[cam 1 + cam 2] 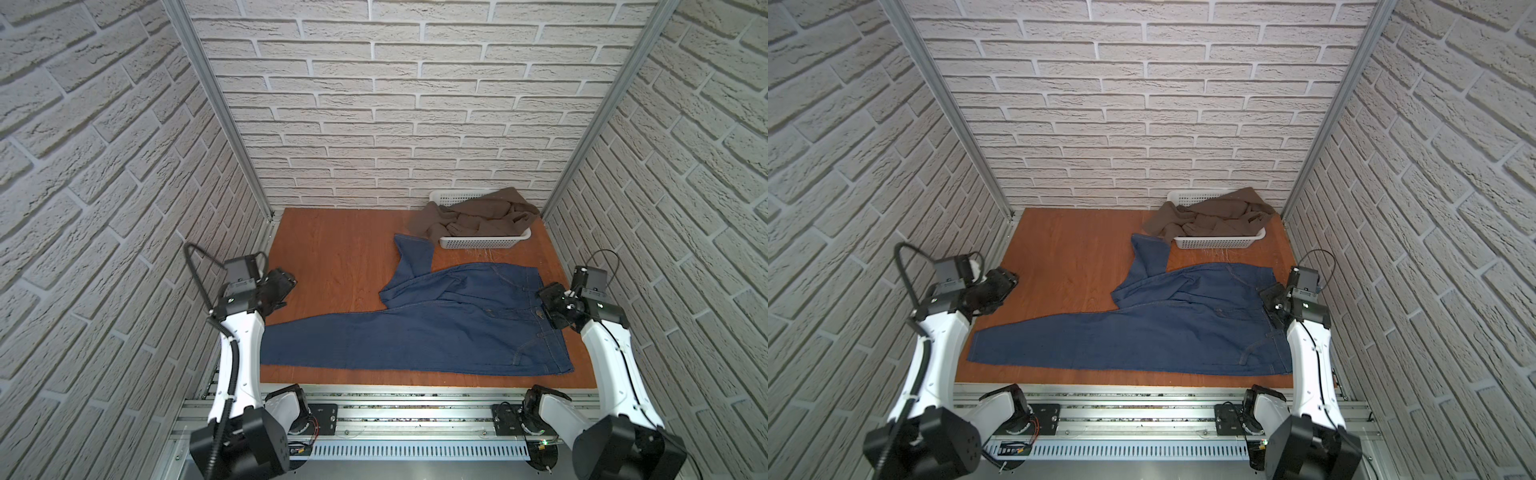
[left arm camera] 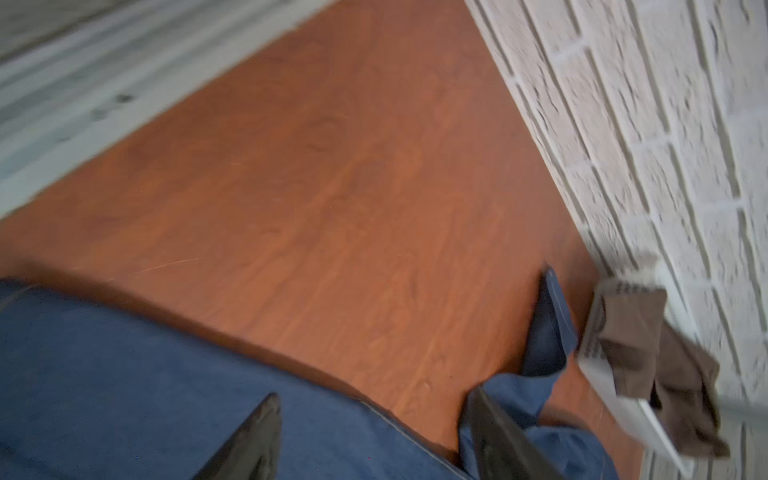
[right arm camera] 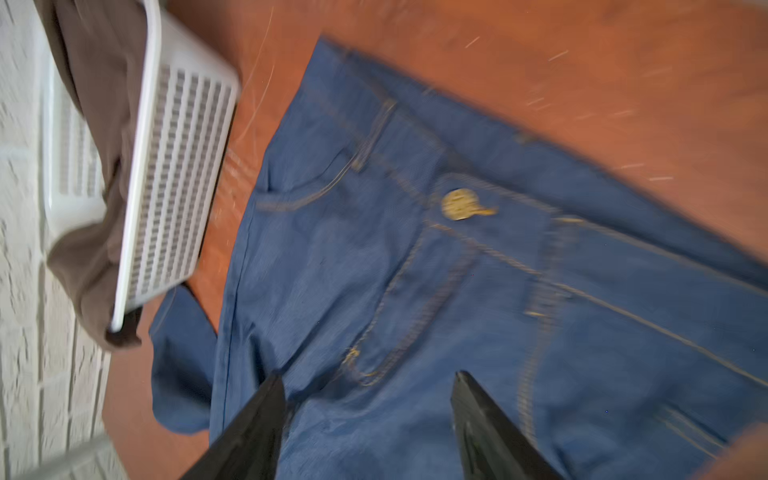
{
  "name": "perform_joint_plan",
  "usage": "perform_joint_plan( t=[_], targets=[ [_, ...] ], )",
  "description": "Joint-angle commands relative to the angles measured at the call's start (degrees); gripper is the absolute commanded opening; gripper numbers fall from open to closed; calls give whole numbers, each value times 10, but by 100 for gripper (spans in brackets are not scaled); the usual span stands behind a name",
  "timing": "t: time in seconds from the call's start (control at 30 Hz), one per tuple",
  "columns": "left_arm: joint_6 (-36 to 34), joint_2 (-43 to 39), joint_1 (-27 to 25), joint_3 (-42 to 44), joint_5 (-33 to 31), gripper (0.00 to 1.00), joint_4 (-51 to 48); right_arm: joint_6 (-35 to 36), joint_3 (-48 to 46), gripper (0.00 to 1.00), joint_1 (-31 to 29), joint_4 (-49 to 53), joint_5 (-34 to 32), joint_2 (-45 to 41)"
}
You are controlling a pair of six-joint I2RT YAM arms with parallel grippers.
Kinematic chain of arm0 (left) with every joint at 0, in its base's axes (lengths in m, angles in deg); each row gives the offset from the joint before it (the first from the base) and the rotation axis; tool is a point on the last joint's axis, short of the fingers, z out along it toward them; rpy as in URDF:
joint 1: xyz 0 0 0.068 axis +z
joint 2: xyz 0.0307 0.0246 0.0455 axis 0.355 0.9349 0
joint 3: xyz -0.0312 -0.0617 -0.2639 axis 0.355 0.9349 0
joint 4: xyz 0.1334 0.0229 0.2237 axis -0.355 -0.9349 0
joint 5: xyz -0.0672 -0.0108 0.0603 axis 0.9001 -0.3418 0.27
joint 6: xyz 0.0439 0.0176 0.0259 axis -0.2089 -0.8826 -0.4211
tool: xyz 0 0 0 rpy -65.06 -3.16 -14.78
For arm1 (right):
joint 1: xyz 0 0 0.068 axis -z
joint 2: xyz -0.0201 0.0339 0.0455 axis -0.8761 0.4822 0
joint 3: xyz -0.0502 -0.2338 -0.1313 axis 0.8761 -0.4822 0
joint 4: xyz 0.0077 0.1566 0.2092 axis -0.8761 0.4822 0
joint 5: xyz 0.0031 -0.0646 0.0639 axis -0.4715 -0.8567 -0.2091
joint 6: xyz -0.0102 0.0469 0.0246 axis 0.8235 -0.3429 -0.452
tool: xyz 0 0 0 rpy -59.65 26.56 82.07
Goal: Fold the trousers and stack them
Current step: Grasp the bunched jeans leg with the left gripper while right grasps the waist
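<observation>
- Trousers (image 1: 415, 332) lie spread on the wooden bench (image 1: 332, 249). Their long axis runs left to right in both top views, with the waistband at the right and one leg stretched flat toward the left.
- Second leg (image 1: 411, 257) is doubled back and rumpled, its hem pointing away toward the white basket (image 1: 484, 242), which holds a brown garment (image 1: 482, 216).
- Right claw (image 3: 368, 376) hovers over the fly, near the metal button (image 3: 459, 203). Its fingers are apart and grip nothing; they do not touch the denim.
- Left claw (image 2: 374, 399) is likewise spread and empty, above the far edge of the straight leg near its hem end.
- Judgement: the right arm is nearer the waistband and the left nearer the straight leg's hem. The bent leg lies between them, on the far side, and probably needs laying parallel before any fold.
</observation>
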Motion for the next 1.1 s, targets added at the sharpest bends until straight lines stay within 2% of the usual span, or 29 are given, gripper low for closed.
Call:
perform_joint_plan(
  t=[0.0,0.17,0.33,0.53,0.73,0.9,1.07],
  targets=[
    [18,90,-111,-52,-45,70,77,0,28,62,-25,-100,65,85],
    [-27,251,-233,-169,-12,70,132,2,58,59,-48,-149,79,189],
    [-52,425,-292,-325,25,72,128,0,69,57,-56,-183,90,252],
    [-57,613,-314,-521,48,73,105,1,90,53,-63,-196,95,305],
    [-65,754,-326,-681,39,70,66,4,117,50,-69,-194,94,331],
    [-47,833,-328,-754,46,66,54,8,126,49,-77,-189,86,336],
    [-30,864,-335,-769,63,63,72,15,129,49,-78,-178,74,336]
  ],
)
